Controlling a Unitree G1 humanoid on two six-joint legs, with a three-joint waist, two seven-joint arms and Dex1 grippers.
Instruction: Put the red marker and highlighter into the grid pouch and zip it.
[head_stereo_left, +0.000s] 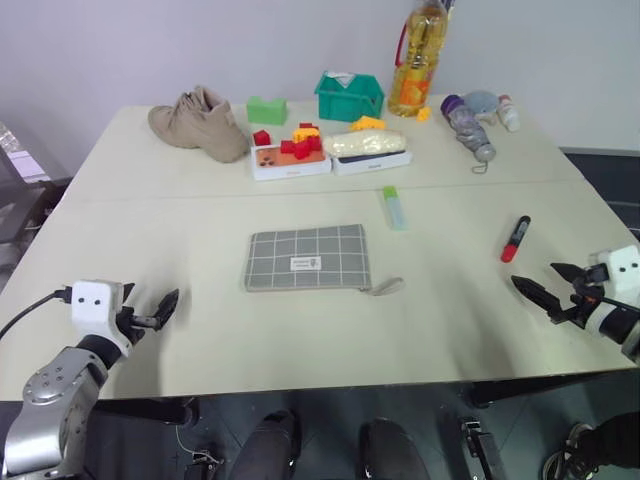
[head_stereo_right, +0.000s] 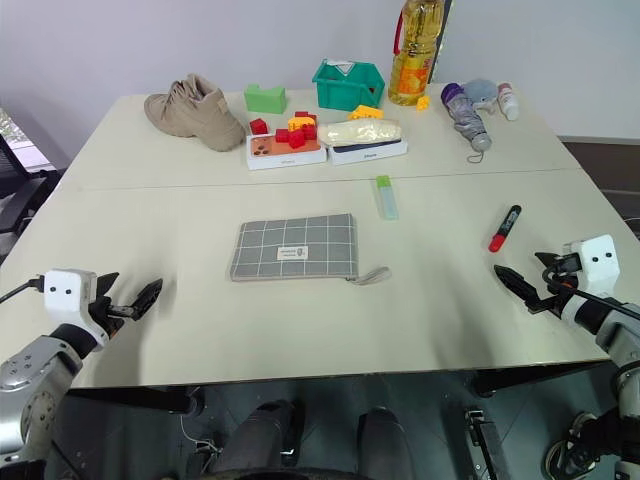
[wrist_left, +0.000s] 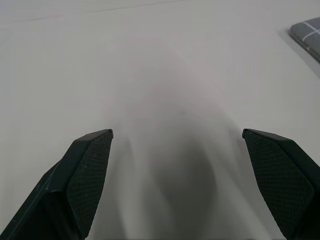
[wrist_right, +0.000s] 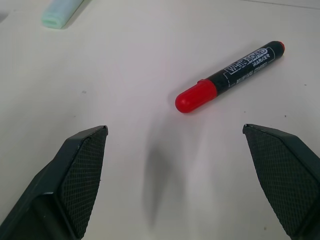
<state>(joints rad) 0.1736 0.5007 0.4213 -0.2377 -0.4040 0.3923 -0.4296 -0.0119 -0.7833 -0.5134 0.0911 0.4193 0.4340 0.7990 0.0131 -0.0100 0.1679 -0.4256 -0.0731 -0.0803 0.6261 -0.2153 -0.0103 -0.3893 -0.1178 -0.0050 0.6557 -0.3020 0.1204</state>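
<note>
- The grid pouch (head_stereo_left: 308, 258) lies flat at the middle of the table (head_stereo_left: 150, 200), looking zipped, its beige tab trailing off the right near corner.
- The highlighter (head_stereo_left: 394, 207) lies just beyond the pouch's right far corner, green cap pointing away from the robot.
- The red marker (head_stereo_left: 515, 239) lies well to the right of the pouch, its long axis slanting, red cap nearer the robot (the body reads black in the right wrist view).
- The right gripper (head_stereo_left: 548, 293) hangs just above the table, jaws spread wide and empty, the marker a little ahead of its fingertips.
- The left gripper (head_stereo_left: 158, 310) hangs left of the pouch, also wide open and empty, well apart from both pens.
- Judgement: the right arm is clearly nearer the marker; a short forward reach with the jaws turned across the slanted barrel should do.
</note>
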